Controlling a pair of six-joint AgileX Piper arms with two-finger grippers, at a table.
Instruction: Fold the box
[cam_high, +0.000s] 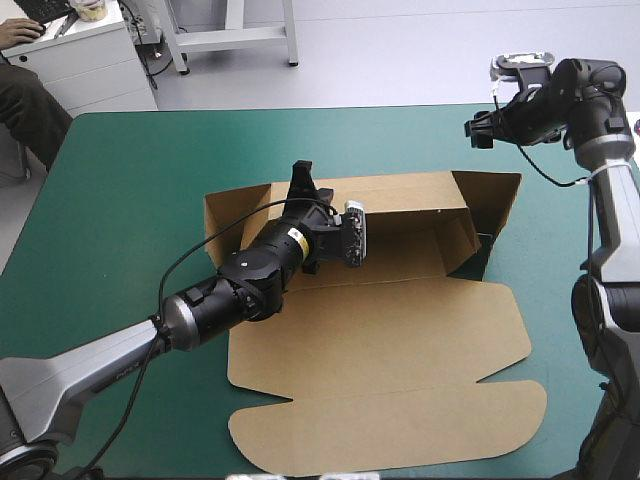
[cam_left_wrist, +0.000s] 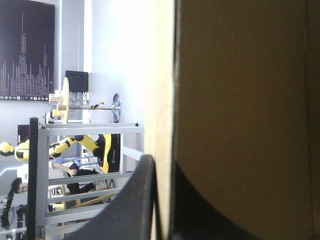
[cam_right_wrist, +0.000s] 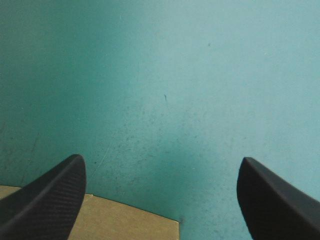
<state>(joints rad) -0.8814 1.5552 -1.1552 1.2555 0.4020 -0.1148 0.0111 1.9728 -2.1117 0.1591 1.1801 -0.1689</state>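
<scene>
Our left gripper (cam_high: 302, 180) is clamped on the far wall of the box (cam_high: 400, 330), the wall's length running crosswise through its jaws, while our right gripper (cam_right_wrist: 161, 159) hangs spread wide over cover (cam_right_wrist: 165, 75) (a box corner beside one finger).

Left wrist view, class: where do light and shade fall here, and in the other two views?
Left wrist view: the brown board box, pinched in the left gripper, has a shaded face and bright edge. High view: its raised walls darken the right inner corner. Right wrist view: soft shade lies on the teal-green cover ahead of the open right gripper.
</scene>
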